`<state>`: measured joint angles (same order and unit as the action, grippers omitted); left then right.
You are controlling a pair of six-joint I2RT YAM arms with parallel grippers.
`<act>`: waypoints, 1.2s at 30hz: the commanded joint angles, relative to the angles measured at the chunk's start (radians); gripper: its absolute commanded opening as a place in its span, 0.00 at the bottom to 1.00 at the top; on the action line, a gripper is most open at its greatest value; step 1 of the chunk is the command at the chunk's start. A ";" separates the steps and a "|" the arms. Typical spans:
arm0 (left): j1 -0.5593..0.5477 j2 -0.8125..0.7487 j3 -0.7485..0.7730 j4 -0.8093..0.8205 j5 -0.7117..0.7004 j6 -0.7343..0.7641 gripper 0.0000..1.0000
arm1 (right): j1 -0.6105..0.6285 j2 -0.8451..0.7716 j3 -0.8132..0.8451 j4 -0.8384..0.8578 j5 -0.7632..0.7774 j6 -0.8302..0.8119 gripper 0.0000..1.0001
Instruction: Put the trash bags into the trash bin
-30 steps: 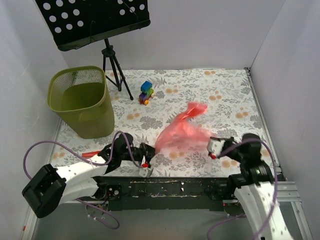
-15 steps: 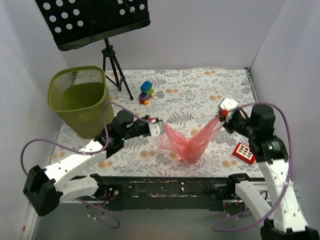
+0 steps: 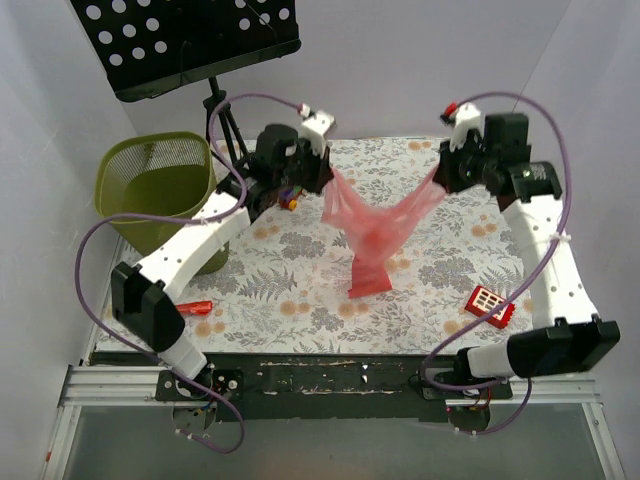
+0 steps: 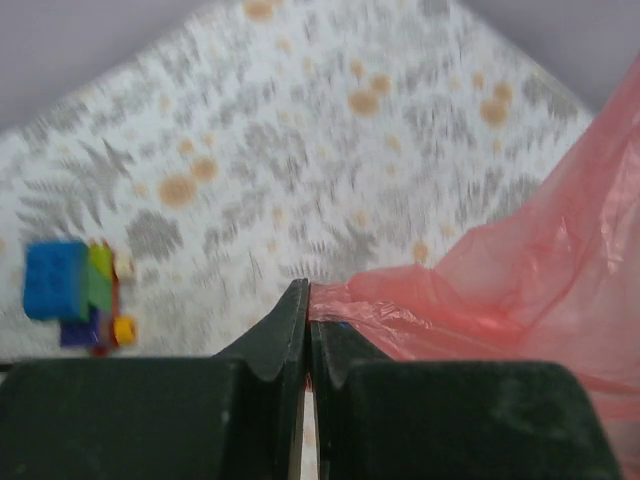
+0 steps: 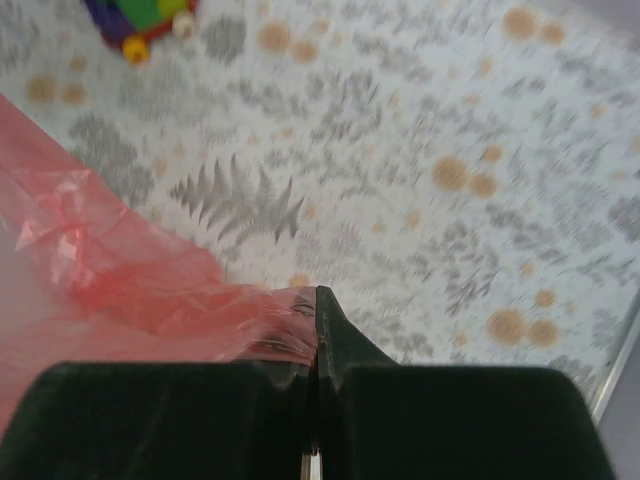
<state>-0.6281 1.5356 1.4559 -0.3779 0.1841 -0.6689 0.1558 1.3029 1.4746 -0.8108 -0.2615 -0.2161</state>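
A red-pink trash bag (image 3: 372, 225) hangs stretched between my two raised grippers, above the middle of the table, its lower end drooping toward the cloth. My left gripper (image 3: 325, 172) is shut on the bag's left corner; its film (image 4: 520, 270) runs off to the right of the closed jaws. My right gripper (image 3: 440, 178) is shut on the bag's right corner; its film (image 5: 110, 270) runs off to the left of the jaws. The olive-green mesh trash bin (image 3: 165, 200) stands upright at the left, well left of the bag.
A black perforated music stand (image 3: 190, 40) on a tripod stands at the back left behind the bin. A small coloured toy train (image 4: 80, 295) sits under the left arm. A red block with white squares (image 3: 489, 305) lies front right. A red stick (image 3: 190, 307) lies front left.
Both grippers have risen and moved toward the back of the table, lifting the bag off the cloth and stretching it between them. The red block now lies uncovered at front right.
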 commanded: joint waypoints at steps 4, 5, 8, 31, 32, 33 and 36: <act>0.111 0.215 0.576 0.020 0.000 -0.162 0.00 | -0.119 0.268 0.599 -0.004 -0.028 0.158 0.01; 0.111 0.215 0.577 0.030 0.043 -0.181 0.00 | -0.119 0.260 0.566 0.002 -0.022 0.153 0.01; 0.107 0.216 0.479 -0.050 0.242 -0.230 0.00 | -0.119 0.196 0.365 0.004 -0.065 0.138 0.01; 0.093 0.184 0.266 0.071 -0.072 -0.291 0.00 | -0.147 -0.013 -0.091 0.386 0.061 0.190 0.01; 0.093 0.161 0.223 0.068 -0.069 -0.288 0.00 | -0.177 -0.020 -0.109 0.369 0.045 0.176 0.01; 0.093 0.146 0.199 0.060 -0.043 -0.287 0.00 | -0.177 -0.025 -0.123 0.346 0.032 0.158 0.01; 0.093 0.156 0.214 -0.002 0.112 -0.268 0.00 | -0.182 -0.022 -0.122 0.318 0.008 0.135 0.01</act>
<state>-0.5358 1.7515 1.6653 -0.3138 0.1722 -0.9501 -0.0078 1.3071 1.3567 -0.4789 -0.2340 -0.0463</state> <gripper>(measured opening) 0.007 0.020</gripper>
